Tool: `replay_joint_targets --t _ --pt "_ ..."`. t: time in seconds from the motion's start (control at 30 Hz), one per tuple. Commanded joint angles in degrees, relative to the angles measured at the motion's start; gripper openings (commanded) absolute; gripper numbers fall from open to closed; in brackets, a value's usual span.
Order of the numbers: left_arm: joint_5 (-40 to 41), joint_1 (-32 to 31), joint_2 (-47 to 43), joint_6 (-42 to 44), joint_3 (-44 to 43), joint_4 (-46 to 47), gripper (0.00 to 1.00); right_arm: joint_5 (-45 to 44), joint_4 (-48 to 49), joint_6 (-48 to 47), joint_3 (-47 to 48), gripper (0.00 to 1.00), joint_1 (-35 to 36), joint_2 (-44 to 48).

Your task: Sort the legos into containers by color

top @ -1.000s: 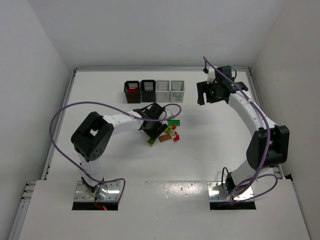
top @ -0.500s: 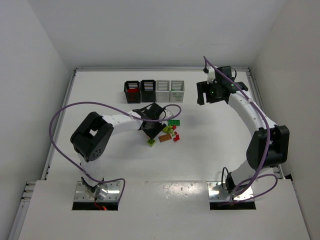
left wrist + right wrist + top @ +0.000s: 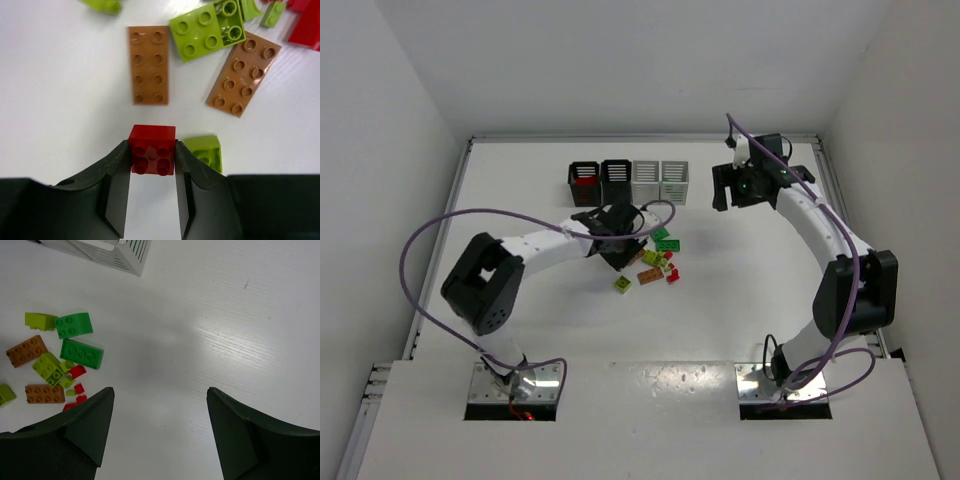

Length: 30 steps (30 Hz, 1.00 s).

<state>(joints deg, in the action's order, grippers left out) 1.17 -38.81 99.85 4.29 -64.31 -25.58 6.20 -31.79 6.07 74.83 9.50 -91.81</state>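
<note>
Between our left jaws we hold a red four-stud brick (image 3: 152, 150), a tan plate (image 3: 148, 65) just beyond it on the white surface (image 3: 60, 90); our right jaws gape wide.

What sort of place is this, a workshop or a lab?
Probably a robotics lab test cell: a white table boxed in by bare white walls, two robot arms bolted at its edge, toy legos and four small containers laid out.

Four bins (image 3: 616, 182) stand in a row far back on the counter (image 3: 740, 300); bricks (image 3: 667, 244) lie scattered before them.
</note>
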Motion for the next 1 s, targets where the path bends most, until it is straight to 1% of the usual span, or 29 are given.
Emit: replay_joint_targets --t 0.0,0.07,0.1,0.17,0.2,0.3,0.33,0.43,0.47,0.5,0.67,0.77,0.9,0.97 --pt "-1.25 4.42 -8.87 -0.25 -6.23 -3.32 0.29 1.45 2.52 0.61 -1.35 0.74 0.34 1.19" --pt "-1.26 6.37 -9.58 -0.95 -10.28 -6.40 0.29 1.98 3.14 0.61 -1.35 0.74 0.35 1.19" --pt "-1.26 8.38 -9.59 -1.56 -14.05 -6.93 0.29 1.98 3.14 0.61 -1.35 0.74 0.35 1.19" --pt "-0.74 10.41 -9.59 -1.57 -17.50 -6.94 0.29 3.29 3.14 0.61 -0.48 0.74 0.87 0.58" --pt "-0.73 12.25 -9.59 -2.18 -20.56 -6.94 0.29 3.30 2.62 0.61 0.14 0.74 0.87 -0.20" --pt "0.76 14.98 -6.00 -3.41 -25.05 -6.94 0.29 3.91 2.61 0.61 1.28 0.73 0.87 -1.35" --pt "1.37 16.82 -3.38 -5.07 -28.38 -6.94 0.29 3.91 2.09 0.61 1.29 0.73 0.87 -1.35" --pt "-0.11 19.72 1.90 -7.01 -33.66 -6.94 0.29 4.44 2.08 0.61 1.81 0.73 0.87 -2.40" --pt "-0.11 20.26 1.92 -7.63 -34.81 -6.94 0.29 4.44 2.08 0.61 1.81 0.73 0.87 -2.41" --pt "-0.11 20.26 4.45 -7.63 -35.78 -6.94 0.29 4.44 1.56 0.61 1.81 0.72 0.87 -2.41" --pt "-2.04 24.29 11.32 -10.18 -43.24 -6.41 0.29 4.44 1.56 0.61 1.81 0.72 0.87 -3.02" --pt "-2.05 24.83 14.57 -10.18 -45.54 -6.41 0.29 4.44 1.56 0.61 1.81 0.72 0.87 -3.02" --pt "-0.82 25.36 17.48 -9.66 -46.69 -6.41 0.31 4.44 1.56 0.61 1.81 0.72 0.87 -3.55" --pt "-0.82 25.97 18.26 -9.66 -47.22 -6.41 0.35 4.97 1.56 0.61 1.81 0.72 0.87 -3.55"
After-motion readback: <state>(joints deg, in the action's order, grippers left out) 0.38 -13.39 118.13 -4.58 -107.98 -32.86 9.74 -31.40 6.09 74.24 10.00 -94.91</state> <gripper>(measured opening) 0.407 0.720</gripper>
